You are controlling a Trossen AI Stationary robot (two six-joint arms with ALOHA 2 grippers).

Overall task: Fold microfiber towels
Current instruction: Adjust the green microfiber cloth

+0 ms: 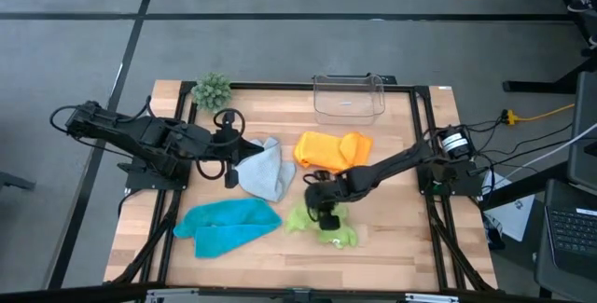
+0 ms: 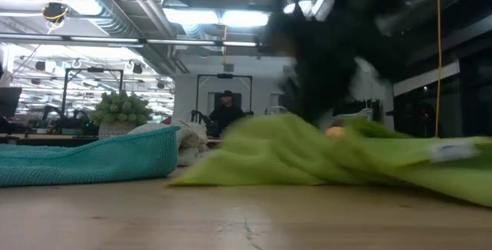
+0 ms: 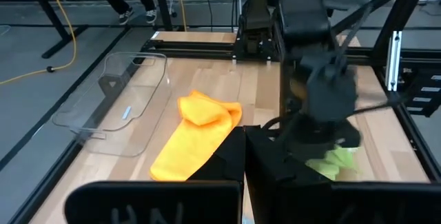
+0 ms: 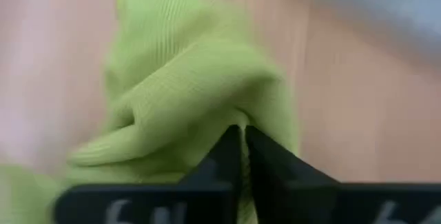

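The lime green towel (image 1: 328,228) lies crumpled on the table near its front middle, and my right gripper (image 1: 325,212) comes down onto it and is shut on it. In the low view the towel (image 2: 323,158) spreads under the dark, blurred gripper. The light grey towel (image 1: 264,168) lies bunched at the table's middle left. My left gripper (image 1: 233,161) is shut high above the table. The orange towel (image 1: 331,149) lies folded behind the right gripper. The turquoise towel (image 1: 229,226) lies at the front left. My right gripper pinches a raised fold of the green towel (image 4: 234,114) between its two fingertips (image 4: 265,151). It comes at the towel slanting down from the table's right side. The rest of the towel lies slack on the table. My left gripper does not touch the grey towel.
A clear plastic box (image 1: 350,98) stands at the far edge, and a small green plant (image 1: 212,89) at the far left corner. A black frame (image 1: 424,135) borders the wooden top. A person (image 2: 227,111) shows in the room behind.
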